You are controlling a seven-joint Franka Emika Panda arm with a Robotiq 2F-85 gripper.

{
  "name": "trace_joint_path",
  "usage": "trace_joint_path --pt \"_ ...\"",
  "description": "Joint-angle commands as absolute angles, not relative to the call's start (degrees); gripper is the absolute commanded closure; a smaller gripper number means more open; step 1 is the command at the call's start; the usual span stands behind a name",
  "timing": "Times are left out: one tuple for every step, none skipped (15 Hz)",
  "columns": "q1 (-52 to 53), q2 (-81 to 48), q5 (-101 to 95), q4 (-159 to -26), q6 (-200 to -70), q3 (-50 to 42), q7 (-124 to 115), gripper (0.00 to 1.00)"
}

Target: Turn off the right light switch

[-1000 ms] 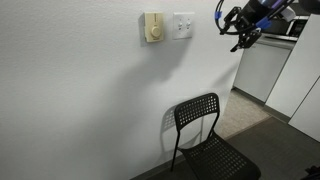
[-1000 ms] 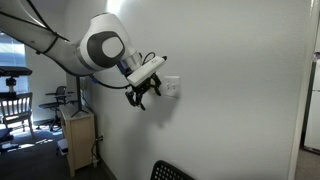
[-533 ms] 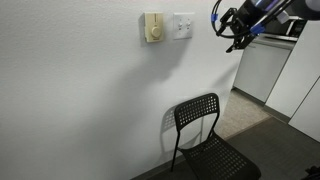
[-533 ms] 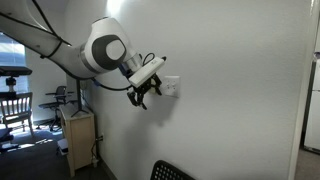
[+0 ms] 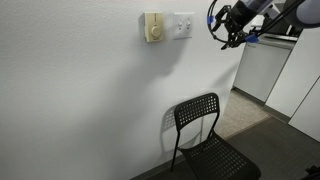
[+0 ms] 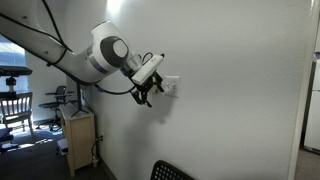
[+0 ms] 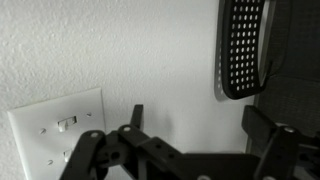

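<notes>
I see a cream dial plate [image 5: 153, 27] at twelve o'clock on the white wall [image 5: 80, 90], a black mesh chair [image 5: 205, 135] at five o'clock, and white cabinets [image 5: 262, 68] at three.

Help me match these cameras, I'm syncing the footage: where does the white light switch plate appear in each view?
In an exterior view: the white light switch plate sits top centre, just right of the cream plate with a knob.
In an exterior view: near the picture's centre, on the wall.
Wrist view: lower left corner.
Shared landmark: the black chair.
</notes>
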State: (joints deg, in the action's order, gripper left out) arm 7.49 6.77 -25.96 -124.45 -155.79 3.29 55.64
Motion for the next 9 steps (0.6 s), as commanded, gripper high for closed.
trace_joint_path --pt "6.7 2.3 -27.4 -120.5 -159.1 4.1 56.1 0.00" --pt "6.6 1.6 -27.8 -119.7 -159.9 4.1 56.0 0.00" --pt "6.5 1.1 -28.0 -118.8 -160.7 4.0 56.2 0.00" --pt "6.4 0.5 -28.4 -118.1 -161.6 4.0 56.1 0.00" --pt "6.3 0.0 -29.0 -117.2 -162.5 3.9 56.1 0.00" --pt "6.0 -0.7 -29.8 -116.3 -163.7 3.8 56.3 0.00" --pt "5.9 -1.2 -29.8 -115.4 -165.0 3.6 56.4 0.00" --pt "5.7 -1.7 -30.5 -114.7 -166.0 3.5 55.9 0.00" --pt "5.6 -2.2 -30.4 -114.0 -167.0 3.4 56.2 0.00"
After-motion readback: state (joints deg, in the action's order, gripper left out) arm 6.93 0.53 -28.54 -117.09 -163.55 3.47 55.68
